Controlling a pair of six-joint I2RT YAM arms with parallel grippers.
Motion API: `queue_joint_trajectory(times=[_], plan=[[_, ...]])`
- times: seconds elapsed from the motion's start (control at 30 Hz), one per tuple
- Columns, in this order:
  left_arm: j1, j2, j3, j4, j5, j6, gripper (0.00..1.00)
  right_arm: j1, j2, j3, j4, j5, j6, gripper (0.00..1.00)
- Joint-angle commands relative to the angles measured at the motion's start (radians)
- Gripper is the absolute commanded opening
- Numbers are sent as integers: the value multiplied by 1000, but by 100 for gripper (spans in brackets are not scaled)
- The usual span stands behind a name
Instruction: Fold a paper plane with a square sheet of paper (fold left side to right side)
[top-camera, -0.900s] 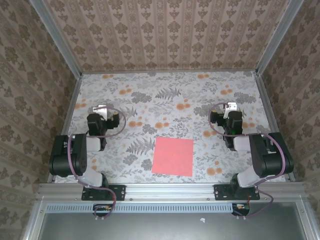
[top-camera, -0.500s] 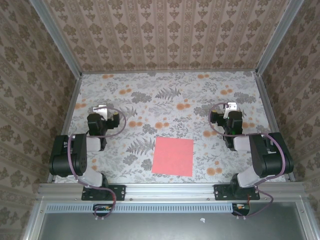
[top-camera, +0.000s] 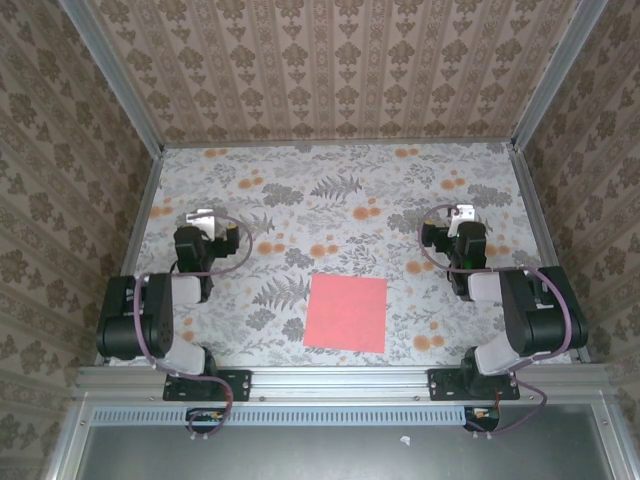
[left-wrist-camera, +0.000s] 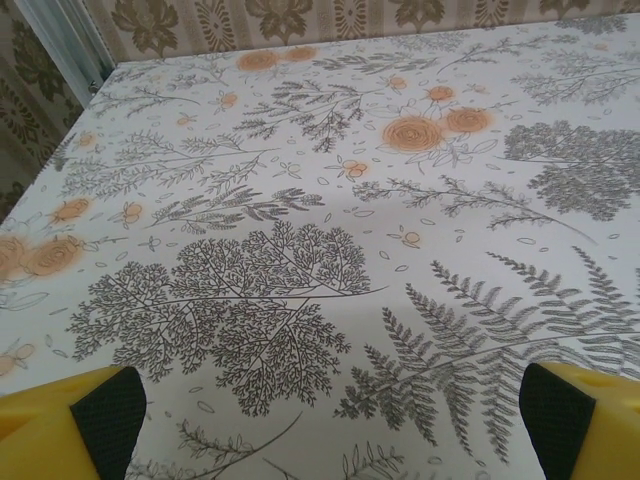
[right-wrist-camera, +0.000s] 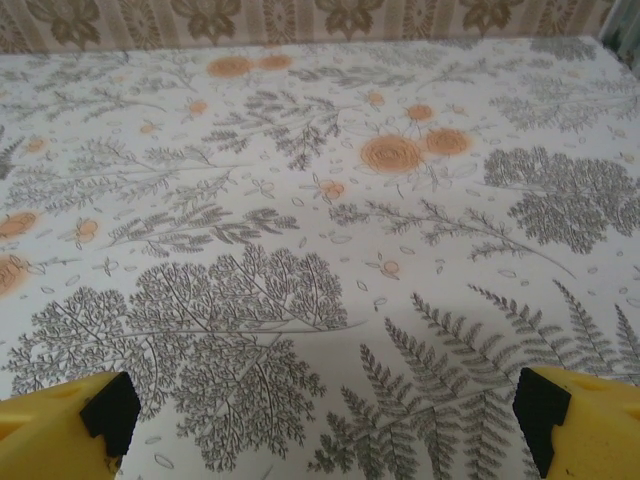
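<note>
Square sheet of paper (top-camera: 345, 312) flat, whole; left claw (left-wrist-camera: 330, 425) fingertips (left-wrist-camera: 60, 430) cropped

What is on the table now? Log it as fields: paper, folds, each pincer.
paper: pink-red square, lying flat on the table, close to its near edge
folds: none visible
left pincer: open, empty, left of the paper and apart from it
right pincer: open, empty, right of the paper and apart from it
</note>
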Motion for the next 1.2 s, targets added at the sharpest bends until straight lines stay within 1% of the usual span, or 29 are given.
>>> queue_joint_trajectory(times=[0.0, 0.1, 0.17, 0.23, 0.3, 0.37, 0.43, 0.57, 0.63, 0.67, 0.7, 0.77, 0.87, 0.93, 1.07, 1.17], plan=[[-29, -170, 34, -137, -54, 24, 100, -3, -152, 94, -219, 29, 39, 100], [-35, -276, 140, -370, -34, -51, 100, 2, -264, 166, -427, -23, 81, 100], [-38, -307, 246, -571, 14, -118, 100, 11, -327, 219, -571, -43, 153, 100], [-56, -321, 320, -710, 73, -167, 100, 27, -371, 258, -667, -96, 211, 100], [-99, -340, 360, -791, 119, -212, 100, 62, -403, 293, -752, -132, 255, 100], [-168, -358, 384, -852, 171, -256, 100, 117, -420, 334, -864, -151, 289, 100], [-246, -366, 385, -882, 185, -318, 100, 192, -420, 370, -957, -157, 317, 100], [-400, -337, 342, -854, 214, -459, 99, 404, -363, 430, -1150, -152, 371, 100], [-476, -314, 326, -840, 225, -490, 98, 511, -309, 453, -1234, -148, 391, 100], [-503, -303, 320, -830, 223, -509, 98, 573, -271, 471, -1283, -146, 390, 100], [-521, -295, 314, -822, 228, -516, 98, 608, -245, 486, -1325, -135, 389, 100], [-550, -282, 296, -806, 218, -545, 97, 713, -180, 517, -1400, -88, 390, 100], [-563, -271, 250, -771, 219, -612, 95, 828, -82, 560, -1459, -22, 378, 100], [-566, -278, 221, -775, 206, -645, 95, 884, -12, 589, -1489, 9, 372, 100], [-568, -341, 154, -824, 116, -694, 95, 968, 120, 653, -1536, 73, 349, 100], [-567, -416, 115, -879, 41, -712, 95, 998, 199, 695, -1546, 98, 333, 100]])
